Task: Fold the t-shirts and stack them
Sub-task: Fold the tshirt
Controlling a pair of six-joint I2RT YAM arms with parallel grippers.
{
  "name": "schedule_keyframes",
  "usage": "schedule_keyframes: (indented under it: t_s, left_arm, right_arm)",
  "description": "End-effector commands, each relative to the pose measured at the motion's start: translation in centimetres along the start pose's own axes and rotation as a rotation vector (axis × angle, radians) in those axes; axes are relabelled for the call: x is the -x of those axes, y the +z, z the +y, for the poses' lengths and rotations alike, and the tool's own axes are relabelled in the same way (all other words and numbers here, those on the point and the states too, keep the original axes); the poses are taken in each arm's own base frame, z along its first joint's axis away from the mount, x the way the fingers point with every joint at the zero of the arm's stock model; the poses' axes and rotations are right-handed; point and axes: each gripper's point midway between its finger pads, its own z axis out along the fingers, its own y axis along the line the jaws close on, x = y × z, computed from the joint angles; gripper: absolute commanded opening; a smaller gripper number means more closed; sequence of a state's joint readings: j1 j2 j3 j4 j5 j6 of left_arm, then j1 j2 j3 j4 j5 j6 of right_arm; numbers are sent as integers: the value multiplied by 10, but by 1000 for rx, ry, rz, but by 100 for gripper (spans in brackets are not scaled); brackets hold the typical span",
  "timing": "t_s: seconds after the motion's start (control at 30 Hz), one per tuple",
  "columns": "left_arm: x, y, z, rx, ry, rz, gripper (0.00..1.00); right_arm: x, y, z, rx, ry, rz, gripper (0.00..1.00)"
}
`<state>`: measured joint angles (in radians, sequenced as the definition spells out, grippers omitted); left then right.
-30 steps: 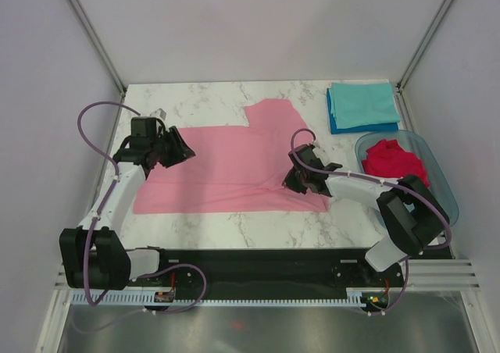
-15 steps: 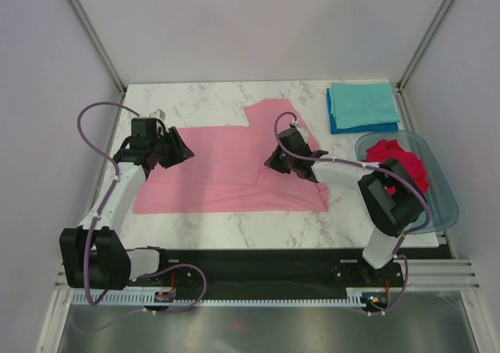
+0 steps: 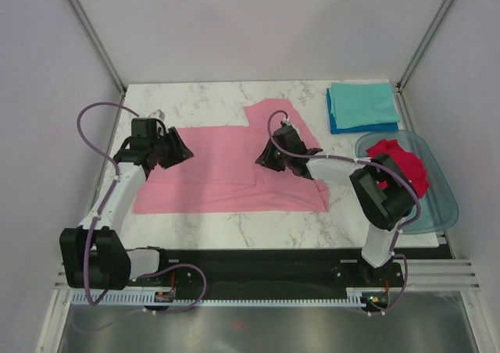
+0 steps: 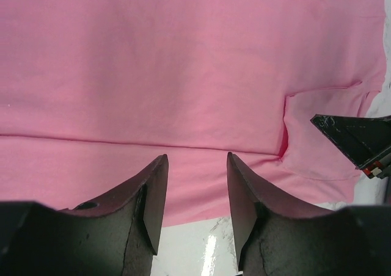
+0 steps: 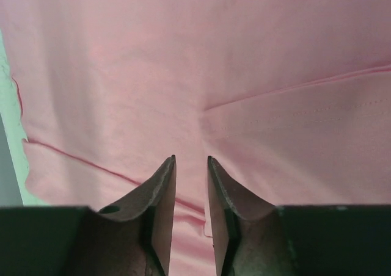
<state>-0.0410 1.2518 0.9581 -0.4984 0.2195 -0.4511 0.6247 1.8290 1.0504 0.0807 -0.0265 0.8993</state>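
**Q.** Fingers first: what state are they in?

**A.** Left gripper: my fingers are spread, with nothing between them, poised over cloth. Right gripper: the tips are parted by a narrow slot only, and no cloth shows in it. Whether they touch the fabric beneath I cannot tell.

**Q.** What lies under them?

**A.** The pink t-shirt, spread flat on the table. Just ahead of my left tips a fold edge crosses from side to side, with a doubled layer on my side of it. Ahead of my right tips a crease runs off to one side and meets a tucked flap.

**Q.** How will it handle, and where should you take hold?

**A.** By judgement it is light and limp, with no stiffness of its own. It will drape and drag rather than pivot, and one layer may slide over another. The best hold is a pinch at an edge or corner of the doubled layer, both grippers lifting together so the span between them does not sag.

**Q.** Which way does it point?

**A.** The long axis runs from my left gripper across to my right and beyond it. The hem end, I judge, lies under and outward of my left. The neck end lies past my right, with one sleeve jutting away from me.

**Q.** And farther out?

**A.** Beyond my right gripper lie the teal and blue shirts, folded and stacked. Nearer on that side the red shirt sits crumpled in the clear tub, well apart from the pink one.
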Motion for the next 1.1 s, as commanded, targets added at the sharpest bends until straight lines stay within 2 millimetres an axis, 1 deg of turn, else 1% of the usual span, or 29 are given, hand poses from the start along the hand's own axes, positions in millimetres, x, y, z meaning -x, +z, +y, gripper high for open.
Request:
schedule_keyframes:
  t_s: [0.0,0.03,0.07,0.1,0.13,0.17,0.2,0.23,0.3,0.33,0.37,0.4,0.43,0.47,0.5,0.53,0.57,0.6,0.67,0.77,0.8,0.87,0.9,0.93,0.97,1.07]
  left_arm:
    - [5,-1,-1,-7,30,-30,51]
    - [4,0,-2,-13,30,-26,51]
    - [4,-1,-4,-20,29,-24,52]
    - [3,-1,-10,-51,29,-14,52]
    - [2,-1,-15,-73,33,-6,52]
    - [0,-1,-20,-94,35,4,52]
    - [1,0,-27,-121,39,9,52]
    - [-7,1,-38,-167,39,44,52]
    - [-11,4,-54,-218,32,73,52]
    - [-18,9,-62,-236,37,105,52]
    - [-21,12,-67,-247,35,120,52]
    - [-20,13,-73,-272,27,130,52]
    - [-22,16,-74,-275,17,146,51]
    - [-21,22,-74,-268,8,158,51]
    - [-20,26,-74,-261,-5,164,51]
    - [-20,29,-74,-256,-13,172,51]
    - [-16,31,-75,-255,-20,169,51]
    - [-17,34,-74,-249,-38,182,50]
    - [-16,36,-74,-241,-49,179,50]
    - [-13,39,-58,-152,-55,154,50]
    - [-9,41,-46,-89,-65,130,50]
    - [-10,42,-26,-1,-94,123,50]
    - [-8,39,-20,21,-108,108,50]
    - [-13,40,-13,46,-123,108,50]
    - [-13,38,-4,95,-150,89,49]
    - [-23,36,14,168,-203,70,49]
  right_arm:
    - [29,-21,33,51,-70,-64,36]
    - [26,-24,22,-11,-84,-46,37]
    - [30,-27,22,-29,-88,-52,38]
    - [33,-29,15,-71,-95,-63,37]
    - [32,-31,9,-95,-105,-57,36]
    - [27,-35,-1,-137,-113,-39,35]
    - [25,-37,-6,-157,-119,-33,33]
    - [22,-42,-14,-185,-126,-21,31]
    - [15,-47,-29,-225,-143,2,30]
    - [14,-54,-37,-255,-149,6,29]
    - [9,-58,-48,-283,-157,20,29]
    - [8,-62,-54,-302,-161,23,29]
    - [5,-65,-61,-322,-165,30,29]
    - [2,-73,-72,-356,-178,35,29]
    - [-1,-77,-77,-370,-181,37,29]
    - [-7,-84,-89,-400,-187,47,29]
    - [-7,-88,-97,-431,-191,35,29]
    - [-9,-92,-102,-444,-191,33,29]
    - [-13,-101,-113,-467,-190,32,29]
    - [-15,-115,-120,-490,-191,35,28]
    - [-17,-117,-120,-489,-192,42,28]
    - [-24,-124,-127,-505,-195,64,28]
    - [-27,-126,-129,-510,-195,71,28]
    - [-32,-129,-136,-521,-187,80,28]
    - [-35,-130,-138,-525,-183,82,28]
    - [-45,-127,-151,-541,-177,93,28]
